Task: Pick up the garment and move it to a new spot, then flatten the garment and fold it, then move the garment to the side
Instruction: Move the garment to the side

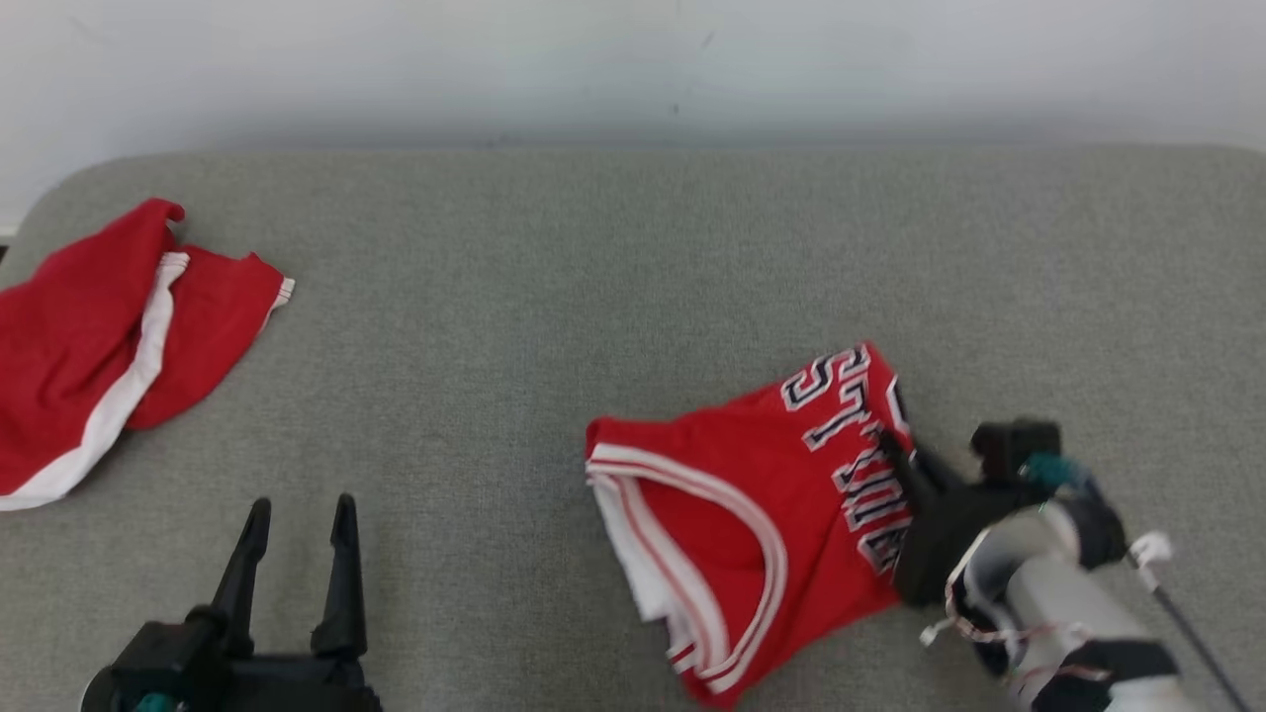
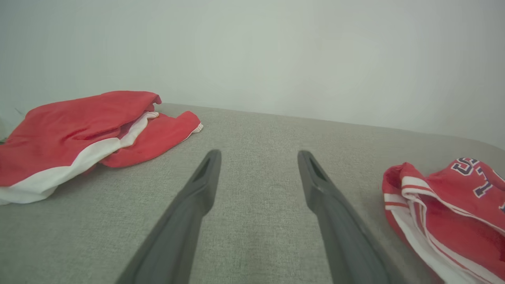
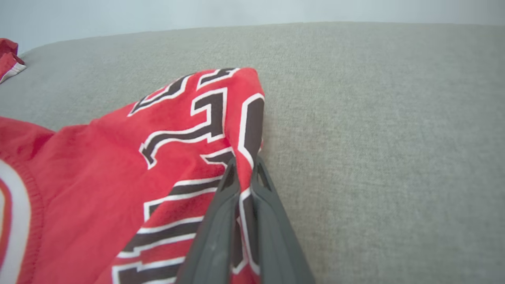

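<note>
**Grey padded surface (image 1: pixel 633 277): right gripper (image 1: pixel 890 445) clamped on jersey (image 1: pixel 752 494)**

1. Surface. Grey woven fabric covers the whole work area. Its far edge runs along a pale wall (image 1: pixel 633 59). The far left corner is rounded.

2. Task item. The jersey is red with white and red striped trim and dark letters outlined in white. It lies crumpled and partly doubled over on the near right part of the surface. The lettered panel faces up on its right side. The trimmed opening faces the near left.

3. Right gripper. Both fingers are pressed together on the jersey's right edge, at the lettered panel. In the right wrist view a raised fold of red cloth sits pinched between the two fingertips (image 3: pixel 230 173).

4. Left gripper (image 1: pixel 302 524). The fingers are spread wide over bare fabric at the near left. They hold nothing and touch no cloth.

5. Other item. A red and white garment (image 1: pixel 89 346) lies bunched at the far left, overlapping the left edge of the head view. It is well apart from the jersey.

6. Open room. A broad bare strip separates the two garments. The far half of the surface is bare only in the middle and on the right. Bare fabric also extends to the right of the jersey.
</note>
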Robot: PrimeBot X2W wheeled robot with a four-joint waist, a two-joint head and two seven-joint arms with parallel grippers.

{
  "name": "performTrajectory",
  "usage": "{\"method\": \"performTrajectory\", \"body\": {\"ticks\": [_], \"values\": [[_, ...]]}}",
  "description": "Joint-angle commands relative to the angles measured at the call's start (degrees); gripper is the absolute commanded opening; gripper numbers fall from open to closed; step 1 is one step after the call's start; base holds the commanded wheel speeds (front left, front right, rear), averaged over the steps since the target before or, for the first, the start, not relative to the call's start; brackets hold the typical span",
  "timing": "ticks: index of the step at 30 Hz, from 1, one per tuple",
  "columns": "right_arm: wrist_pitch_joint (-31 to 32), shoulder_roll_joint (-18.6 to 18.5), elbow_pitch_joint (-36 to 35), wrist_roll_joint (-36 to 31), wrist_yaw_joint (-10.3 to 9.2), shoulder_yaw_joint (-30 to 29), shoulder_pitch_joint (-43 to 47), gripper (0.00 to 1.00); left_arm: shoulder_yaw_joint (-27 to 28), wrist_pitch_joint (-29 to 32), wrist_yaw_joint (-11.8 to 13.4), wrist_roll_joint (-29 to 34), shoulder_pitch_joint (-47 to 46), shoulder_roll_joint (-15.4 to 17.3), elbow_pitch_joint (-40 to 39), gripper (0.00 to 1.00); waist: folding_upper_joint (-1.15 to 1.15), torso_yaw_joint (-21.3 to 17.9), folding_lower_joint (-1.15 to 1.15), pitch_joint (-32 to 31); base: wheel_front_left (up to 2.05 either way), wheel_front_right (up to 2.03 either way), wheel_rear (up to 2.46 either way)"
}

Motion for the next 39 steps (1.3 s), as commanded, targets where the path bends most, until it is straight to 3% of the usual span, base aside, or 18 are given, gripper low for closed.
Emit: {"method": "performTrajectory", "body": {"ticks": [1, 6, 14, 20, 29, 39], "values": [[0.21, -1.28, -0.19, 0.37, -0.16, 0.05, -1.78, 0.0, -0.32, -0.03, 0.1, -0.2, -1.3, -0.04, -0.28, 1.0, 0.0, -0.68, 0.0, 3.06, 0.0, 0.0, 0.0], [2.19, -7.67, -1.42, 0.19, -0.16, 0.88, -10.07, 0.0, -1.81, -0.02, 0.1, -0.32, -5.0, 0.23, -2.46, 1.0, 0.0, -2.95, 0.0, 10.0, 0.0, 0.0, 0.0], [5.78, -18.9, -5.7, 1.15, -0.16, 0.9, -22.04, 0.0, -0.99, -0.03, 0.1, 0.62, -9.06, 3.94, -8.47, 1.0, 0.0, -9.32, 0.0, 21.84, 0.0, 0.0, 0.0], [8.55, -25.47, -8.16, 1.74, -0.16, -0.86, -27.14, 0.0, -0.17, -0.02, 0.1, 0.86, -10.19, 7.08, -11.58, 1.0, 0.0, -12.99, 0.0, 26.55, 0.0, 0.0, 0.0], [12.26, -30.66, -8.72, 2.03, -0.16, -0.64, -34.47, 0.0, 1.2, -0.02, 0.1, 0.64, -9.57, 10.12, -14.8, 1.0, 0.0, -15.92, 0.0, 29.76, 0.0, 0.0, 0.0], [13.11, -33.66, -4.61, 1.11, -0.16, 0.25, -39.8, 0.0, 1.21, 0.04, 0.08, 0.36, -8.42, 10.18, -16.53, 1.0, 0.0, -16.02, 0.0, 30.2, 0.0, 0.0, 0.0]]}}
